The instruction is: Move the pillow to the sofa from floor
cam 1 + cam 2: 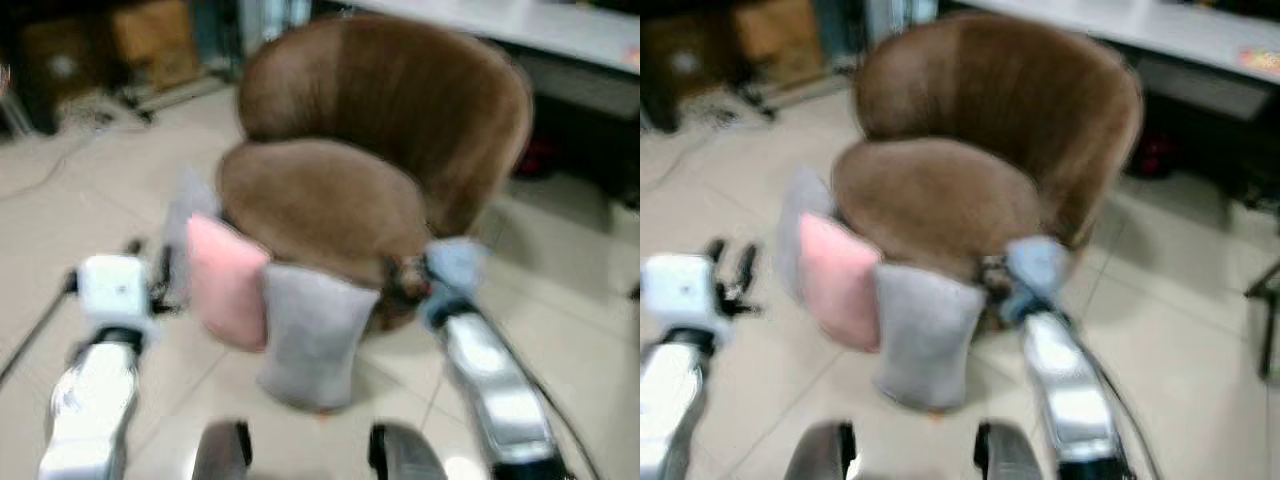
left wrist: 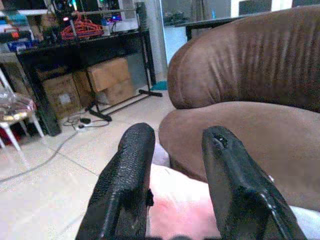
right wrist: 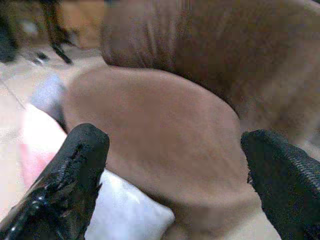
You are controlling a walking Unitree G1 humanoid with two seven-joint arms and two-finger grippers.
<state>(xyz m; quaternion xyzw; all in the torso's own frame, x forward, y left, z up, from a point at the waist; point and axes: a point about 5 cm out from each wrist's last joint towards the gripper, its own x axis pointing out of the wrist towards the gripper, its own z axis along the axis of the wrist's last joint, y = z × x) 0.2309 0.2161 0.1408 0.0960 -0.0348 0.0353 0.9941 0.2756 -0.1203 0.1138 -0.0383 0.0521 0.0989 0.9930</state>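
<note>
Three pillows stand on the floor, leaning on the front of the brown round sofa (image 1: 330,200): a pink pillow (image 1: 228,282), a grey pillow (image 1: 312,335) to its right, and a pale lilac one (image 1: 190,215) behind the pink. My left gripper (image 1: 732,272) hovers left of the pink pillow, open and holding nothing; in the left wrist view its fingers (image 2: 130,170) point over the pink pillow (image 2: 180,207). My right gripper (image 1: 402,280) is at the sofa's front edge, right of the grey pillow. In the right wrist view it is wide open (image 3: 175,150) before the seat.
A black rack (image 2: 80,45) with cardboard boxes (image 2: 107,75) stands at the back left, with cables (image 1: 60,150) on the tiled floor. A white counter (image 1: 560,30) runs along the back right. A dark chair leg (image 1: 1265,300) is at the far right.
</note>
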